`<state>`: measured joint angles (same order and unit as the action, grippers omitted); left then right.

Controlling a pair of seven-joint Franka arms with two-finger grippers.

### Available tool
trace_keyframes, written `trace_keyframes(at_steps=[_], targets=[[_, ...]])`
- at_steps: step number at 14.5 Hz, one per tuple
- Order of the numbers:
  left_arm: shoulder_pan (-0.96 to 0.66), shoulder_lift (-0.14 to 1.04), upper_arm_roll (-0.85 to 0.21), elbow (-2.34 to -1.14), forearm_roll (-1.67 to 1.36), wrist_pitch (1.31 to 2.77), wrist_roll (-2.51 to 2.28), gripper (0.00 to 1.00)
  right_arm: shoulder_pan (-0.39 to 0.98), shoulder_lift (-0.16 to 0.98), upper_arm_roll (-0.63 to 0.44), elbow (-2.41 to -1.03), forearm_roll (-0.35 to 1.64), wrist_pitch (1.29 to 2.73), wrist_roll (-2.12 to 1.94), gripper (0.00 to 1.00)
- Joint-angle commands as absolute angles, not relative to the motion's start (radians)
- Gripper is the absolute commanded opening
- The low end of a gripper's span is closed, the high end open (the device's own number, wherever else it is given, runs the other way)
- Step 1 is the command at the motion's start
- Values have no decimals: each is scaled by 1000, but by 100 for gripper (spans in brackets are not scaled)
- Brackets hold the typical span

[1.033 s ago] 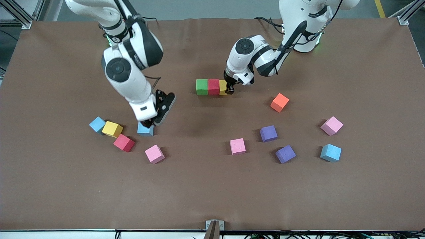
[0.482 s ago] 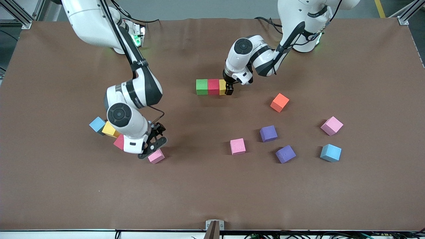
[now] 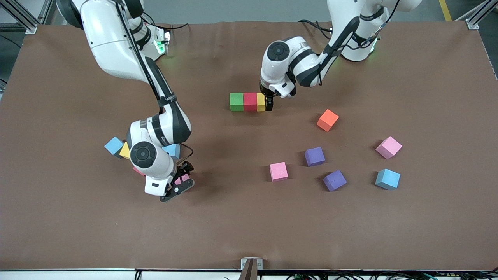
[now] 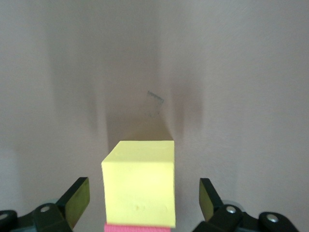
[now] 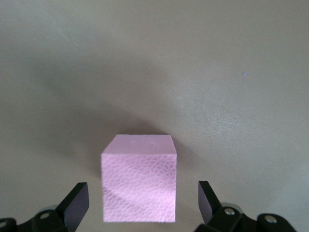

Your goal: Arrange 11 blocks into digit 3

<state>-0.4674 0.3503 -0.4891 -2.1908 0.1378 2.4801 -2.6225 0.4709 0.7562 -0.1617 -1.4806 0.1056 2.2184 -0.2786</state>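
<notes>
A row of three blocks lies mid-table: green (image 3: 236,101), red (image 3: 250,101), yellow (image 3: 260,102). My left gripper (image 3: 267,105) is open around the yellow end block (image 4: 139,183), its fingers (image 4: 77,195) clear of the block's sides; the red block's edge (image 4: 137,227) shows beside it. My right gripper (image 3: 179,183) is open and low around a pink block (image 3: 183,179), which sits between its fingers (image 5: 76,200) in the right wrist view (image 5: 139,186) without touching them.
Toward the right arm's end lie light blue (image 3: 114,145), yellow (image 3: 125,151) and light blue (image 3: 172,149) blocks, partly hidden by the arm. Toward the left arm's end lie pink (image 3: 278,171), purple (image 3: 314,156), purple (image 3: 334,180), light blue (image 3: 387,179), pink (image 3: 388,147) and an orange cube (image 3: 327,119).
My right arm has swung from the light blue block toward the front camera and come down around the pink block. My left gripper has stayed at the yellow block.
</notes>
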Motion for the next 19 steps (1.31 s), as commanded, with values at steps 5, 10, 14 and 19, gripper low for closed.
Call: trace_keyframes(at_steps=[5, 10, 14, 19], targets=[[-440, 285, -489, -1981, 215, 2116, -2556, 100, 448, 798, -129, -1460, 127, 2250, -282, 100], [-286, 305, -486, -1862, 218, 2095, -2198, 100, 449, 810, -118, -1466, 127, 2281, -281, 54], [-166, 360, -486, -1777, 216, 2095, -1886, 100, 466, 775, -98, -1494, 141, 2247, -243, 35], [-55, 383, -483, -1744, 218, 2095, -1556, 100, 598, 602, -95, -1702, 143, 2290, 110, 35]])
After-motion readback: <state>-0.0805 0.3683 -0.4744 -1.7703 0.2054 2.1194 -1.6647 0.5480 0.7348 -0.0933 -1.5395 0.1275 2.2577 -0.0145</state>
